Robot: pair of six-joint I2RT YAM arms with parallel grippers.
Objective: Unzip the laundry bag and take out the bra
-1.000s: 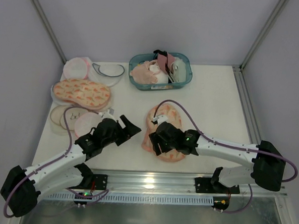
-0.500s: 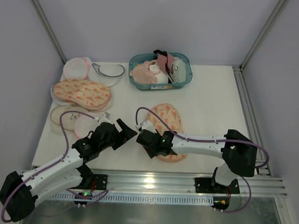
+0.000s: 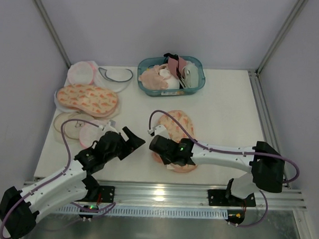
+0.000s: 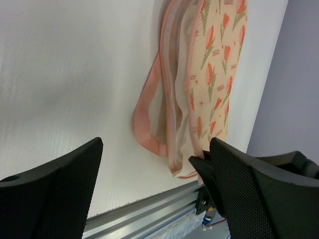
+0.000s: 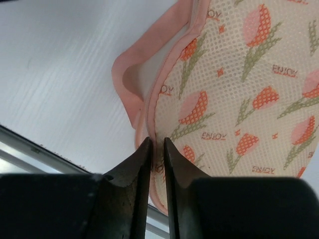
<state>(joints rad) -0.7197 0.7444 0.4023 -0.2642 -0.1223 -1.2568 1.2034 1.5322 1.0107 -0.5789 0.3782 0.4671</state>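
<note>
The laundry bag (image 3: 179, 125), peach mesh with an orange flower print and pink edging, lies flat near the table's front middle. My right gripper (image 3: 163, 155) sits over its near left end. In the right wrist view the right gripper (image 5: 157, 143) is shut on the laundry bag (image 5: 239, 99), pinching the zipper seam at the pink edging. My left gripper (image 3: 137, 141) stands open just left of the bag, touching nothing. In the left wrist view the left gripper (image 4: 155, 149) faces the bag's edge (image 4: 209, 74), where pale cream layers (image 4: 174, 104) show. Whether they are the bra I cannot tell.
A second printed peach bag (image 3: 87, 99) and round white mesh pouches (image 3: 82, 71) (image 3: 91, 132) lie at the left. A teal basket (image 3: 201, 81) of pink garments stands at the back. A metal rail (image 3: 161, 191) runs along the table's near edge.
My right gripper shifted to the bag's near left end and closed on its edge seam. The left arm drew back a little toward the near left, still open.
</note>
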